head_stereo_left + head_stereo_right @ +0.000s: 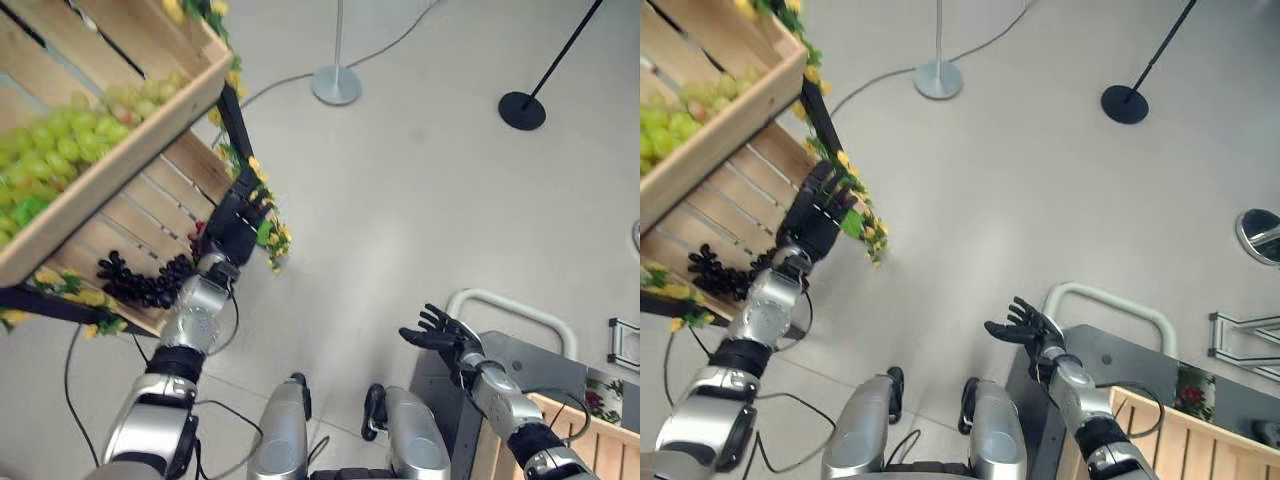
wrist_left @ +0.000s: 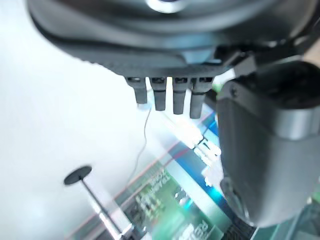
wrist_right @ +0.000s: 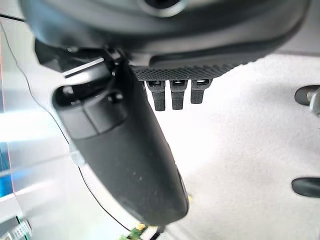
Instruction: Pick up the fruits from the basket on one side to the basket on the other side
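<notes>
A bunch of dark grapes [image 1: 145, 280] lies at the front of the lower wooden crate [image 1: 150, 215] on my left. Above it, a tilted upper crate [image 1: 120, 160] holds green grapes [image 1: 60, 150]. My left hand [image 1: 235, 222] is at the lower crate's right edge, just past the dark grapes, open with straight fingers [image 2: 172, 97] and nothing in it. My right hand [image 1: 440, 333] hovers open and empty over the floor, beside a wooden basket [image 1: 590, 430] at the lower right.
The right basket sits on a grey cart with a white handle [image 1: 510, 305]. Yellow flowers and leaves [image 1: 270, 235] trim the crate stand's black frame. A silver pole base [image 1: 336, 85] and a black pole base [image 1: 522, 110] stand on the floor farther off.
</notes>
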You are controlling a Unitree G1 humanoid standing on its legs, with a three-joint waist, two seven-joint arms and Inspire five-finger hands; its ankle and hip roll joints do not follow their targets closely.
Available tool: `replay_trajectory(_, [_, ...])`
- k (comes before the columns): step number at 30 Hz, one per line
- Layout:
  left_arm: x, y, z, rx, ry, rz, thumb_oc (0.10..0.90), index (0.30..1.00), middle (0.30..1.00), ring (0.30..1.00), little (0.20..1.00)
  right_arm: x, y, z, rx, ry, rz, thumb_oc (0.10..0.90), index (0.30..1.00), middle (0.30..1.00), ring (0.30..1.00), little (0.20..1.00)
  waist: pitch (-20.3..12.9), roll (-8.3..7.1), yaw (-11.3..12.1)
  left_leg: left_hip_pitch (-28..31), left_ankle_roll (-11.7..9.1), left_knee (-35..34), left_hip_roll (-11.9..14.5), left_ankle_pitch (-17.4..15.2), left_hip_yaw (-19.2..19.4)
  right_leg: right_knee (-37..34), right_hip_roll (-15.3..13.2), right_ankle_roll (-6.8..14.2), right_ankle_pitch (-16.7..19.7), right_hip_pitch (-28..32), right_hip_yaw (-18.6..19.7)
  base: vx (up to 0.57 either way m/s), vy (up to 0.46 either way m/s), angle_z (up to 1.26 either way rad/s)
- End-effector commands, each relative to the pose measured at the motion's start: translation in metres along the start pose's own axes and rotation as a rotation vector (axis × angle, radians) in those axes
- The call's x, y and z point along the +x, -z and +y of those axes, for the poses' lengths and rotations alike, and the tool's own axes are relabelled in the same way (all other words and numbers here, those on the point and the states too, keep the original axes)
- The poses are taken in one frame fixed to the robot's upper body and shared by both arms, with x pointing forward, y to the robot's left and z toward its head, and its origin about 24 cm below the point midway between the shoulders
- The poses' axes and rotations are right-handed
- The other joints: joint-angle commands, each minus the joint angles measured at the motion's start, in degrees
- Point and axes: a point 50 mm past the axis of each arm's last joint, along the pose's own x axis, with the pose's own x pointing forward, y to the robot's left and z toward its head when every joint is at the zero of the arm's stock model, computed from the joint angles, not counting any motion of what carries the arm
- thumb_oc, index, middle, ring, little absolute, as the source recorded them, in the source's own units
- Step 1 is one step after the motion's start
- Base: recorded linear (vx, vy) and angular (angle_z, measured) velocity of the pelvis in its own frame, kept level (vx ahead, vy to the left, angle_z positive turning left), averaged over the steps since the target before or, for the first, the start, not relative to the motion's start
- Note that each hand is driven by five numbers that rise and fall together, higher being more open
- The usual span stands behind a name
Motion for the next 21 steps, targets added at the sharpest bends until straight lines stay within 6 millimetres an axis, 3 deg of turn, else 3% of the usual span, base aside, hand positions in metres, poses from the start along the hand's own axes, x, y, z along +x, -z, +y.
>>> replay_trajectory(1, [-0.007,0.014,-0.028,0.000,0.172,-0.074,0.800,0.900,0.900,0.900,0.900,-0.005,-0.006,-0.007,0.050,0.041,-0.097,0.800,0.900,0.900,0.900,0.900,-11.4,0.37,-0.8,6.8,-0.1,-12.8,1.3,7.5,0.4,-9.0,-0.3,-1.6,9.7,3.9,0.3,0.13,-0.120,-0.15])
replay_trajectory(4, [-0.017,0.038,-0.037,-0.001,0.175,-0.027,0.800,0.900,0.900,0.900,0.900,-0.007,-0.002,-0.007,0.099,0.065,-0.115,0.800,0.900,0.900,0.900,0.900,-13.2,0.11,-1.4,9.6,-1.0,-17.0,1.6,9.1,0.5,-15.6,0.8,-1.6,11.6,7.0,0.5,0.14,-0.106,-0.05])
replay_trajectory(7, [-0.026,0.065,-0.047,-0.031,0.176,0.041,0.800,0.900,0.900,0.900,0.900,-0.008,-0.001,-0.001,0.165,0.080,-0.136,0.800,0.900,0.900,0.900,0.900,-14.3,-0.80,-2.4,9.4,-2.0,-15.1,0.9,9.3,-1.6,-21.2,2.5,-2.4,14.3,9.0,4.3,0.10,-0.034,-0.05])
replay_trajectory(8, [-0.030,0.074,-0.048,-0.041,0.175,0.067,0.800,0.900,0.900,0.900,0.900,-0.008,-0.001,0.002,0.194,0.090,-0.155,0.800,0.900,0.900,0.900,0.900,-14.6,-1.11,-1.8,8.0,-2.1,-12.5,-0.7,10.0,-6.1,-23.5,3.1,-2.6,15.8,9.6,6.8,0.10,0.019,-0.03])
replay_trajectory(10, [-0.034,0.077,-0.045,-0.051,0.149,0.053,0.800,0.900,0.900,0.900,0.900,-0.005,-0.002,0.008,0.190,0.067,-0.150,0.800,0.900,0.900,0.900,0.900,-14.9,-1.08,-0.9,7.9,-1.6,-12.7,-2.5,9.1,-10.9,-24.6,3.3,-2.4,16.6,9.7,9.8,0.11,0.137,-0.60])
replay_trajectory(11, [-0.041,0.073,-0.035,-0.059,0.085,0.006,0.800,0.900,0.900,0.900,0.900,0.003,-0.009,0.026,0.154,0.012,-0.145,0.800,0.900,0.900,0.900,0.900,-15.5,0.55,1.6,9.6,-0.2,-20.9,-6.6,9.8,-22.1,-25.4,5.4,-1.7,17.5,9.0,16.1,0.11,0.203,-1.23])
replay_trajectory(12, [-0.042,0.073,-0.034,-0.059,0.081,0.002,0.800,0.900,0.900,0.900,0.900,0.004,-0.010,0.027,0.151,0.007,-0.145,0.800,0.900,0.900,0.900,0.900,-15.6,0.66,1.7,9.6,-0.2,-21.7,-6.7,10.3,-22.8,-25.5,5.5,-1.7,17.7,8.9,16.5,0.04,0.314,-2.14])
replay_trajectory(13, [-0.041,0.071,-0.032,-0.065,0.081,0.012,0.800,0.900,0.900,0.900,0.900,0.008,-0.016,0.036,0.148,0.015,-0.174,0.800,0.900,0.900,0.900,0.900,-16.3,1.67,2.0,9.4,0.8,-20.9,-8.5,9.4,-21.7,-25.0,5.2,-0.9,17.5,7.9,18.4,-0.04,0.162,-2.06])
replay_trajectory(14, [-0.041,0.071,-0.032,-0.065,0.081,0.012,0.800,0.900,0.900,0.900,0.900,0.008,-0.016,0.036,0.147,0.015,-0.174,0.800,0.900,0.900,0.900,0.900,-16.3,1.68,2.0,9.3,0.8,-20.8,-8.5,9.3,-21.6,-25.0,5.2,-0.8,17.5,7.8,18.5,-0.04,0.223,-2.16])
replay_trajectory(16, [-0.038,0.078,-0.034,-0.053,0.109,0.069,0.800,0.900,0.900,0.900,0.900,0.006,-0.012,0.028,0.182,0.092,-0.194,0.800,0.900,0.900,0.900,0.900,-17.0,2.16,0.7,9.2,1.3,-20.8,-8.1,8.4,-17.2,-25.9,3.8,0.2,18.7,6.9,17.8,0.02,0.187,-1.50])
replay_trajectory(19, [-0.038,0.077,-0.032,-0.035,0.104,0.087,0.800,0.900,0.900,0.900,0.900,0.001,-0.009,0.022,0.206,0.118,-0.239,0.800,0.900,0.900,0.900,0.900,-17.5,2.51,-1.1,11.0,2.0,-24.3,-8.4,8.8,-14.4,-28.5,2.3,2.5,23.2,4.7,18.3,-0.02,0.167,-0.61])
replay_trajectory(21, [-0.038,0.073,-0.028,-0.018,0.087,0.079,0.800,0.900,0.900,0.900,0.900,0.000,-0.008,0.021,0.213,0.119,-0.245,0.800,0.900,0.900,0.900,0.900,-17.4,3.08,-1.2,11.9,2.3,-25.9,-7.9,9.4,-12.3,-25.7,2.5,2.5,23.0,2.7,15.2,-0.09,0.103,-0.83])
